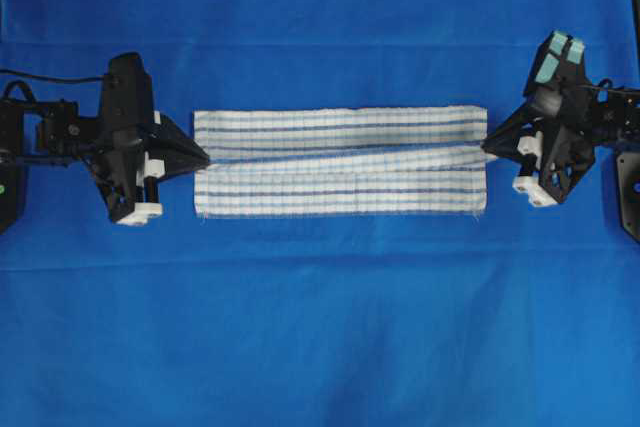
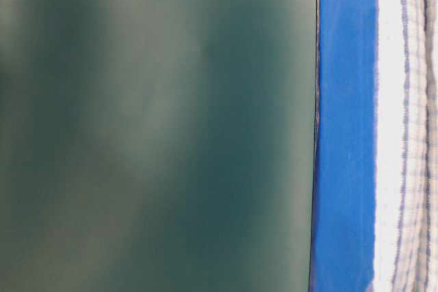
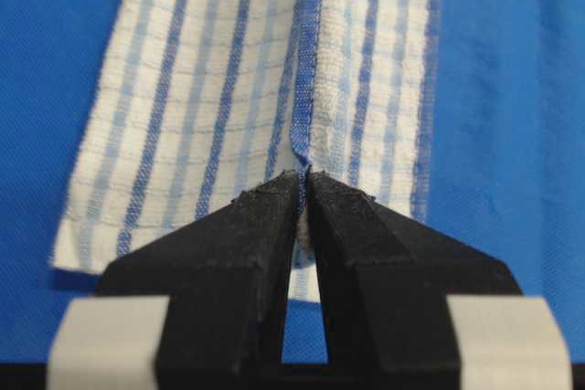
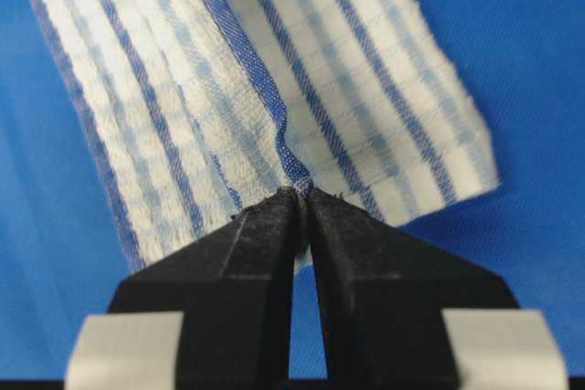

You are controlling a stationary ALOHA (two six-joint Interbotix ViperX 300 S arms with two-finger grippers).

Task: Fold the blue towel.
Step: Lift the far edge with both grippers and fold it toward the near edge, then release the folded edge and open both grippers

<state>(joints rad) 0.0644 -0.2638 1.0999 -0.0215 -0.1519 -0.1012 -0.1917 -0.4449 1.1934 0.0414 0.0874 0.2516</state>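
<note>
A: Where's the white woven blue-striped towel (image 1: pixel 340 161)?
B: We see it folded into a long band on the plain blue sheet (image 1: pixel 320 327), between both arms.
A: Grippers?
B: Left gripper (image 1: pixel 205 160) pinches its left end; right gripper (image 1: pixel 487 146) pinches its right end.

Blue-striped white towel (image 1: pixel 340 160): woven cloth, ribbed, matt, stitched hems. Blue sheet (image 1: pixel 320 347) underneath: finer plain cloth, matt, lightly creased. Left gripper (image 3: pixel 304 191) fingers (image 3: pixel 260 226): black matt plastic, grainy tips.
</note>
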